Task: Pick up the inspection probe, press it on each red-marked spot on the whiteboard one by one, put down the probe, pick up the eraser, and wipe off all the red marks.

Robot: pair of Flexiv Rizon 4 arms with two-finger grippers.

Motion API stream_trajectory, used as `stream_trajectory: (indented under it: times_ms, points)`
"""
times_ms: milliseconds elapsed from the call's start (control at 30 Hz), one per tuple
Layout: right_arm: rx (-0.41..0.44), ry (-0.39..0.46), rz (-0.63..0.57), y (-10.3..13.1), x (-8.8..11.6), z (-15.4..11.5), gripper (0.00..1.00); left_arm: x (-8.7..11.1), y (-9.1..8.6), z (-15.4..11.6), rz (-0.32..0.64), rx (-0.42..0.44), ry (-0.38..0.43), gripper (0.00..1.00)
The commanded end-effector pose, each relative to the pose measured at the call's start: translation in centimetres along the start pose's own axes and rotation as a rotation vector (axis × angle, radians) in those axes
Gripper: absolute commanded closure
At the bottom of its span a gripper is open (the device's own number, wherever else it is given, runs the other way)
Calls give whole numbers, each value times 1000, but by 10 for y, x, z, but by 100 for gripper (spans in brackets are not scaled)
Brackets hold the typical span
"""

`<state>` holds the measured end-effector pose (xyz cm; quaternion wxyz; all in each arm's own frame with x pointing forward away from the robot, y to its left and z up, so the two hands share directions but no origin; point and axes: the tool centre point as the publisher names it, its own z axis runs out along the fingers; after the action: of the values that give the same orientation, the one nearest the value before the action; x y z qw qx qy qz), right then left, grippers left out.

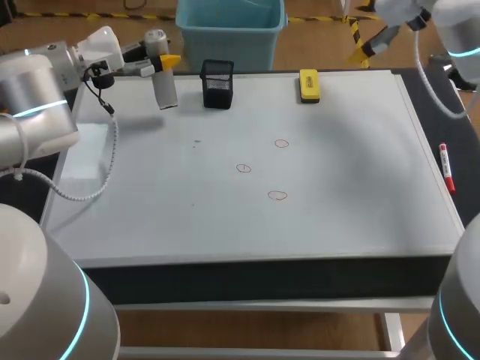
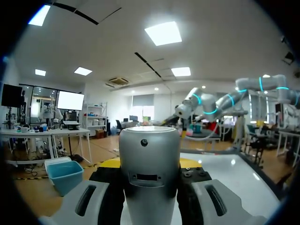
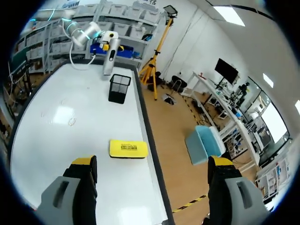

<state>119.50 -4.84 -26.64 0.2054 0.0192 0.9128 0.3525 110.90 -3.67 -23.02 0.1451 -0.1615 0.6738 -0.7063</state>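
Note:
The inspection probe point(image 1: 162, 75), a grey cylinder, stands upright over the far left of the whiteboard point(image 1: 337, 210), and my left gripper point(image 1: 163, 63) is shut on it. In the left wrist view the probe point(image 2: 149, 173) fills the space between the fingers. Three small red rings point(image 1: 281, 143) point(image 1: 244, 168) point(image 1: 277, 196) are drawn near the board's middle. The yellow eraser point(image 1: 309, 85) lies at the far edge. My right gripper point(image 1: 369, 46) is raised beyond the far right corner, open and empty. In its own view the right gripper point(image 3: 152, 164) has the eraser point(image 3: 128, 148) lying ahead between its fingers.
A black mesh pen holder point(image 1: 217, 84) stands at the far edge between the probe and the eraser, and it also shows in the right wrist view as a pen holder point(image 3: 119, 88). A red marker pen point(image 1: 447, 169) lies just off the board's right edge.

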Motion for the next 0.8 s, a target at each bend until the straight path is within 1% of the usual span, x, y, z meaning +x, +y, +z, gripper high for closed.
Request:
stream_trajectory:
  times_ms: [33, 133, 267, 467, 567, 600, 667, 733, 800]
  points:
    - [114, 357, -141, 3, -8, 15, 0, 0, -1, 0, 1, 0, -2, 100]
    - [126, 384, -211, 2, -6, 23, 0, 0, -1, 0, 1, 0, -2, 100]
    - [143, 398, -295, 0, 0, 34, 0, 0, -1, 0, 1, 0, -2, 100]
    - [232, 462, -492, -2, 10, 55, 0, 0, -1, 0, 1, 0, -2, 100]
    - [294, 508, -629, -2, 14, 63, 0, 0, -1, 0, 1, 0, -2, 100]
    - [301, 520, -663, -2, 15, 65, 0, 0, -1, 0, 1, 0, -2, 100]
    - [312, 542, -706, -1, 14, 70, 0, 0, -1, 0, 1, 0, -2, 100]
    - [342, 597, -730, -2, 15, 73, 0, 0, -1, 0, 1, 0, -2, 100]
    - [347, 589, -722, -2, 15, 77, 0, 0, -1, 0, 1, 0, -2, 100]
